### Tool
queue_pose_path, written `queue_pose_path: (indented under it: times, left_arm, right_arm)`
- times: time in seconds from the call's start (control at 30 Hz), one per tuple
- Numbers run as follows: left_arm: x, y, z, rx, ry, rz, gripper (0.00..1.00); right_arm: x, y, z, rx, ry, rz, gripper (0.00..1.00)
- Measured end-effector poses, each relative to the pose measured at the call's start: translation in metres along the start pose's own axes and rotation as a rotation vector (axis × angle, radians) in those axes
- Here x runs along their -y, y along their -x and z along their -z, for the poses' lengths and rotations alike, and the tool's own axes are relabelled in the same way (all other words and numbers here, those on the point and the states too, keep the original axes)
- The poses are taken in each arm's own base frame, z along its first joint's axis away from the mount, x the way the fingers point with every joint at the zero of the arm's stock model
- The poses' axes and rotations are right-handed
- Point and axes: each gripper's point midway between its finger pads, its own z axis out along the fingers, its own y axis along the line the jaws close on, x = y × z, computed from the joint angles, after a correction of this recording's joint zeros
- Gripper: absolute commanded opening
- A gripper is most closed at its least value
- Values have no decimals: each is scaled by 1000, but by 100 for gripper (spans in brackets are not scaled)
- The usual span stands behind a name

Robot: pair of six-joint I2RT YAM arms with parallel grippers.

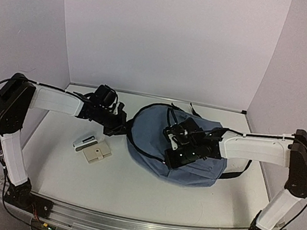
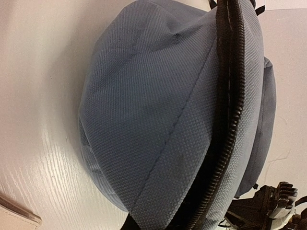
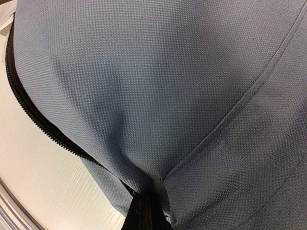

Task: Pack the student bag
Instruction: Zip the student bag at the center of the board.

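Observation:
The student bag, grey-blue fabric with a black zipper, lies in the middle of the table with black straps trailing to the right. My left gripper is shut on the bag's left edge. In the left wrist view the bag fills the middle of the frame, its zipper parted over dark lining. My right gripper sits on top of the bag. In the right wrist view it is shut on a pinched fold of the bag beside a seam.
A flat beige block and a small white and grey item lie on the table left of the bag. The beige block's corner shows in the left wrist view. White walls enclose the table.

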Motion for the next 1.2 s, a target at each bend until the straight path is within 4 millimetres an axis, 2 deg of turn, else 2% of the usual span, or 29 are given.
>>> queue_pose_path:
  times: [0.2, 0.4, 0.53, 0.6, 0.63, 0.7, 0.77, 0.83, 0.97, 1.03, 1.1, 1.2]
  left_arm:
    - [-3, 7, -1, 2, -1, 7, 0]
    - [-2, 23, -6, 15, -7, -13, 0]
    - [-2, 35, -11, 22, -19, -26, 0]
    - [-3, 43, -12, 32, -28, -35, 0]
    - [-4, 48, -13, 38, -31, -40, 1]
    - [-9, 58, -14, 52, -33, -51, 9]
    - [-14, 67, -14, 70, -31, -64, 23]
    - [-17, 81, -10, 96, -27, -83, 32]
    - [-19, 113, 5, 165, -13, -119, 57]
    - [-23, 121, 12, 198, 18, -122, 66]
    - [-29, 121, 20, 221, 59, -114, 72]
    - [-39, 100, 41, 243, 136, -62, 75]
  right_arm:
    - [-7, 6, 7, -3, 25, -22, 0]
    - [-25, 15, 26, 16, 123, -106, 0]
    - [-36, 23, 29, 37, 179, -195, 0]
    - [-43, 29, 30, 56, 210, -240, 11]
    - [-46, 32, 31, 67, 224, -261, 21]
    - [-52, 37, 32, 87, 241, -288, 34]
    - [-54, 40, 33, 103, 241, -291, 43]
    - [-53, 40, 35, 116, 226, -297, 45]
    - [-41, 36, 37, 130, 159, -281, 46]
    - [-34, 33, 37, 129, 124, -276, 51]
    - [-28, 31, 39, 129, 96, -274, 57]
    - [-15, 34, 51, 162, 54, -262, 60]
